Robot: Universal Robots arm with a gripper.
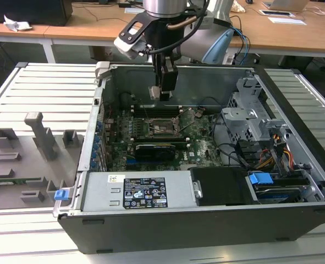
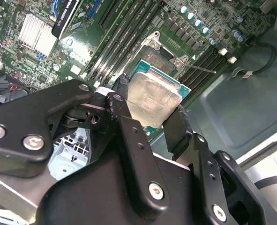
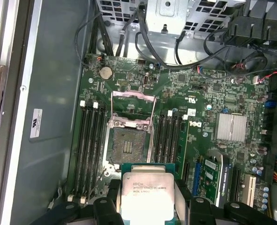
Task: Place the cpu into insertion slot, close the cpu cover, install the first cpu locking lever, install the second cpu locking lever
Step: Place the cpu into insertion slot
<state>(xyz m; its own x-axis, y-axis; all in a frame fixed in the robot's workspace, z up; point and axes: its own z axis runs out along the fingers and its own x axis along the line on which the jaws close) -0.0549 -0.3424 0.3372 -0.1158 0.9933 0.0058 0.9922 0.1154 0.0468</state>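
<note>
- Wooden desks (image 1: 69, 27) stand behind a slatted metal workbench (image 1: 41, 82) that carries an open computer case (image 1: 206, 220).
- Inside the case, the gripper (image 1: 163, 91) hangs above the insertion slot (image 1: 163, 127), clear of the motherboard (image 1: 200, 148).
- In both wrist views the two black fingers (image 2: 122, 101) (image 3: 111, 190) are closed partway onto the cpu (image 2: 154, 98) (image 3: 147, 197), pressing on opposite edges, with its silver-grey metal top facing up.
- The held chip sits in the air on the side of the insertion slot (image 3: 128, 145) opposite the raised cover, touching nothing but the fingers.
- The slot's dark contact field lies exposed inside its metal rim.
- The cpu cover (image 3: 132, 95) stands swung up from one edge of the slot, on the side toward a coin cell battery (image 3: 105, 71).
- Banks of long memory slots (image 3: 91, 140) flank the insertion slot on two sides.
- A finned heat sink (image 3: 231, 126) lies beyond one bank, away from the slot.
- In the exterior view a black expansion card (image 1: 157, 148) lies just beside the slot, between it and the power supply (image 1: 140, 190).
</note>
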